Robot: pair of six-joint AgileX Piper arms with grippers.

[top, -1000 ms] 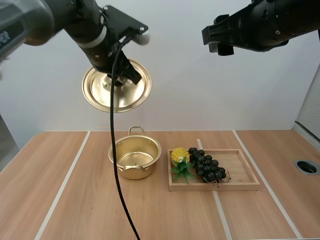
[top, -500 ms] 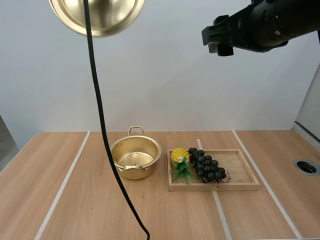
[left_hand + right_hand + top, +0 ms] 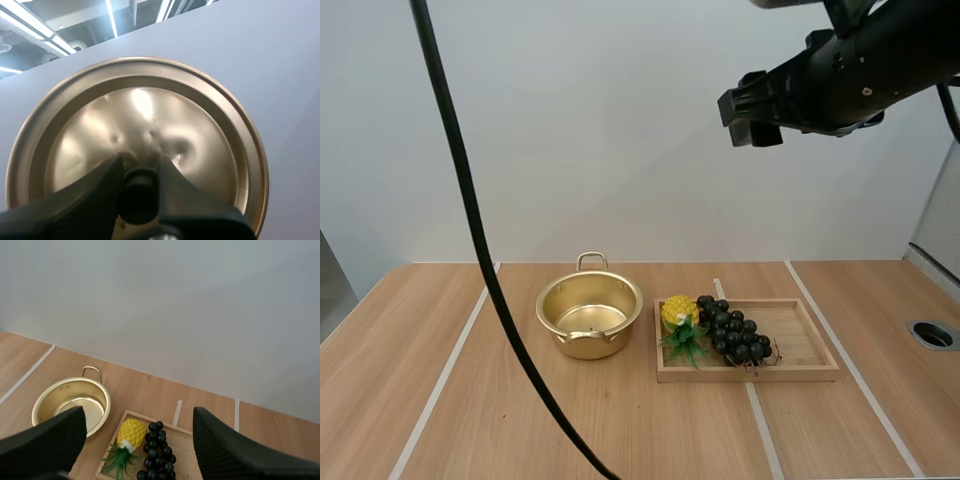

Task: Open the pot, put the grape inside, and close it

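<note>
Pot (image 3: 590, 315) shiny gold; lid (image 3: 150, 120) matching gold, black knob (image 3: 139, 192). Grapes (image 3: 732, 335) near-black purple. Pineapple (image 3: 680, 310) yellow, green leaves (image 3: 685, 345). Tray (image 3: 800, 373) pale wood. Tabletop (image 3: 380, 380) light woodgrain, whitish stripes (image 3: 442, 380). My left hand (image 3: 140, 170) and right hand (image 3: 137, 415) black, ribbed.

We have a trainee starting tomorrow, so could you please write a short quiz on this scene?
1. True or false: the grapes lie inside the pot.
2. The right gripper is: A open, B shut on the grapes, C shut on the pot.
3. What does the left gripper hold?
Key: 1 false, they lie on the wooden tray; 2 A; 3 the lid.
</note>
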